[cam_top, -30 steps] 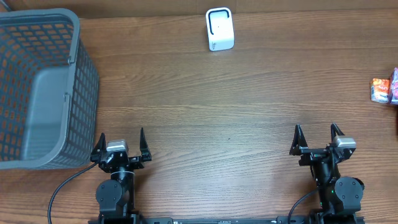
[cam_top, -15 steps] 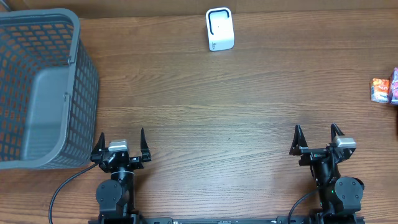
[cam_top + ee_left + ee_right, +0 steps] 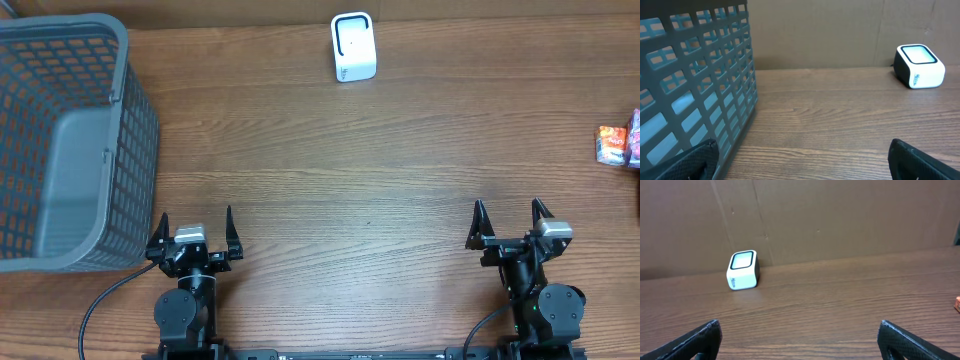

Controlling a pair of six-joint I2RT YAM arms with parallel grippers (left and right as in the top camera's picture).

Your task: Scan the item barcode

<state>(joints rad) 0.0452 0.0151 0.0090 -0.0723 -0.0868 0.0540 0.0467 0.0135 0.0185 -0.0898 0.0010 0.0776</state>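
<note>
The small red-and-white packet (image 3: 612,143) lies at the far right edge of the table (image 3: 350,170), well apart from the right claw (image 3: 508,215), ahead of it and off to its right, with a purple packet right against it. The right claw and the left claw (image 3: 194,222) both sit at the near edge, spread wide and holding nothing. The white barcode scanner (image 3: 353,47) stands at the far side between the two arms, and a grey mesh basket (image 3: 70,150) sits ahead of the left claw, to its left.

overhead: straight down, whole table (image 3: 330,170) | wrists: low, level, facing the cardboard backdrop (image 3: 840,30) | shared by all: white scanner (image 3: 353,47)
</note>
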